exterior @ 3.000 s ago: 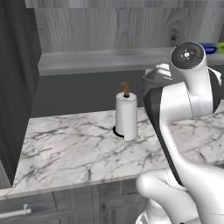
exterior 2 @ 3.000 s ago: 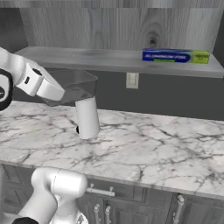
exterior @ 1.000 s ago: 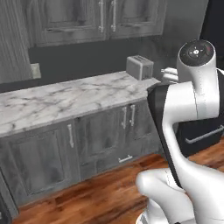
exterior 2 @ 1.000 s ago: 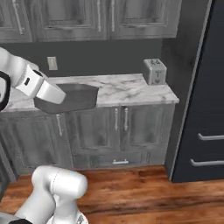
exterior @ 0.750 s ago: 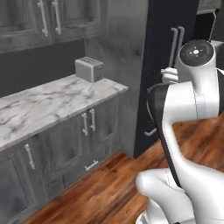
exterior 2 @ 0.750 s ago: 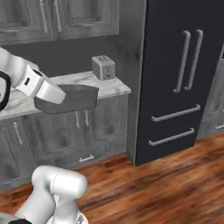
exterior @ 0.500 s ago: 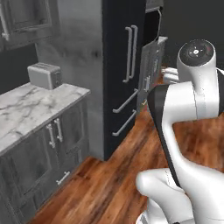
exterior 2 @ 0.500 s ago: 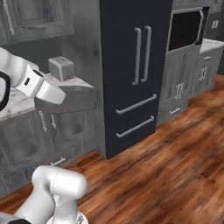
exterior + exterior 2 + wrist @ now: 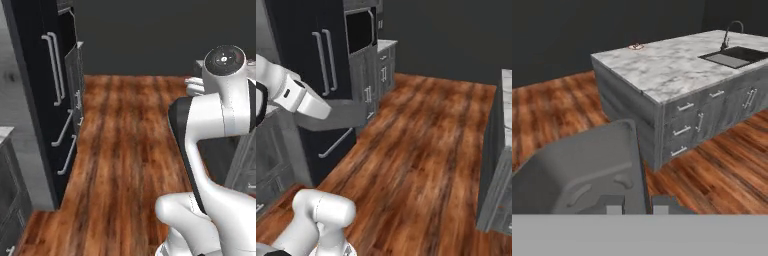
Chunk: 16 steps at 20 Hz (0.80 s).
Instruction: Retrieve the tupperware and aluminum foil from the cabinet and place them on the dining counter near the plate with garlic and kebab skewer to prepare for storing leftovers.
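The arm is folded up over its base, with the forearm reaching out level above the wood floor (image 9: 421, 150). In the right base view the gripper (image 9: 323, 114) sits at the end of the white wrist, closed on the near rim of the tub (image 9: 343, 117). The tub is held roughly level — open side up, long side pointing away from the wrist, toward the dark fridge (image 9: 311, 75). In the hand view the tub (image 9: 582, 170) spreads ahead of the fingertips (image 9: 614, 207), its right wall between them. Beyond it stands the marble island (image 9: 672, 70) with a sink (image 9: 734, 55) at the far right; the plate (image 9: 635, 46) is a small spot near the island's far corner, well apart from the tub.
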Available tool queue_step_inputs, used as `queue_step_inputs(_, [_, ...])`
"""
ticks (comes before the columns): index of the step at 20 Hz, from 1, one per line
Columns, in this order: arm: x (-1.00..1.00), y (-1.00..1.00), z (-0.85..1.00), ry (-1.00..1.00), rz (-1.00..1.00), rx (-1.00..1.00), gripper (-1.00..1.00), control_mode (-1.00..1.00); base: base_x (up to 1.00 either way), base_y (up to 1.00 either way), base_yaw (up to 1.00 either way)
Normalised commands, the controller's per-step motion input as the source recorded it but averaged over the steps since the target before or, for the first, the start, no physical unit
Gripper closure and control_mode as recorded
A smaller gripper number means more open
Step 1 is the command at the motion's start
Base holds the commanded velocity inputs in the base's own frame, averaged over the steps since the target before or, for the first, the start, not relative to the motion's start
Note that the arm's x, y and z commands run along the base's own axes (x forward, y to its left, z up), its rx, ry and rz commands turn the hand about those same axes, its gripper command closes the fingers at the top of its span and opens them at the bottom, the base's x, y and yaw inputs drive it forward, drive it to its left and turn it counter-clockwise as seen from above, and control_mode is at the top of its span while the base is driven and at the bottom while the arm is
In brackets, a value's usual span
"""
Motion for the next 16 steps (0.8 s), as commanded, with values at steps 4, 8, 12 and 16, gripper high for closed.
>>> queue_step_inputs(4, [0.00,0.00,0.00,0.00,0.00,0.00,1.00,1.00,0.28,0.04,-0.73])
queue_step_inputs(8, [0.00,0.00,0.00,0.00,0.00,0.00,1.00,1.00,0.87,0.88,-0.42])
queue_step_inputs(12, [0.00,0.00,0.00,0.00,0.00,0.00,1.00,1.00,1.00,1.00,-0.29])
queue_step_inputs(16, [0.00,0.00,0.00,0.00,0.00,0.00,1.00,1.00,1.00,0.98,-0.30])
